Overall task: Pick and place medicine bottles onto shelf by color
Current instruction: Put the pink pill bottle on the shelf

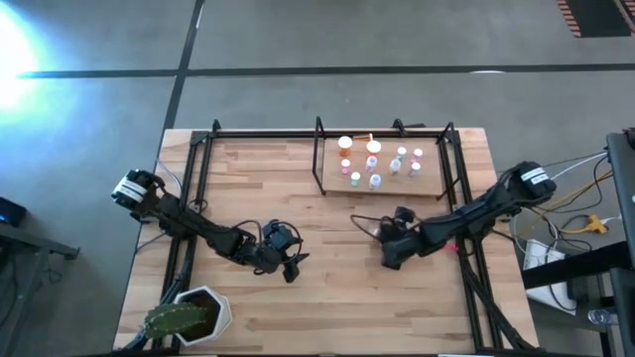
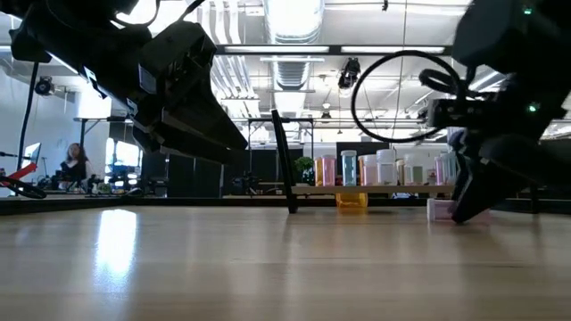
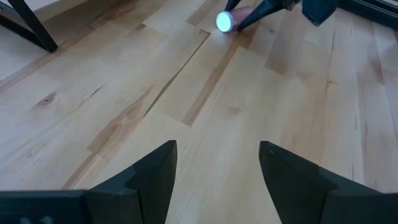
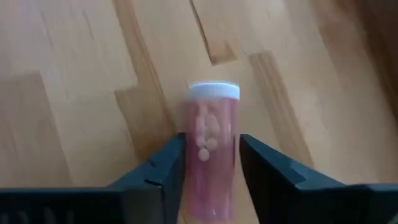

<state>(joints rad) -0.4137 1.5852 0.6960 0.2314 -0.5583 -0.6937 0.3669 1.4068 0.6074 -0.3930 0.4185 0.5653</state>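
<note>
From above, the left gripper (image 1: 289, 266) is hovering over the tabletop (image 1: 327, 307) toward its near-left area, just beyond the potted cactus (image 1: 184, 317) at the near-left corner. The right gripper (image 1: 389, 256) is reaching low over the table's middle, right of centre. The shelf (image 1: 332, 184) is sitting by the far edge, carrying about a dozen medicine bottles (image 1: 375, 165).

At table height, the bottles (image 2: 385, 169) are lining up on the shelf (image 2: 312, 189) in the background, while the right gripper (image 2: 459, 214) is touching down beside a pink bottle (image 2: 439, 209) lying on the wood.

From the left wrist, the fingers (image 3: 155, 180) are standing apart, gripping nothing; the white-capped bottle (image 3: 225, 22) is lying well beyond them.

From the right wrist, the fingers (image 4: 165, 171) are flanking the pink bottle (image 4: 210, 155) lying between them; whether they are squeezing it cannot be told.
</note>
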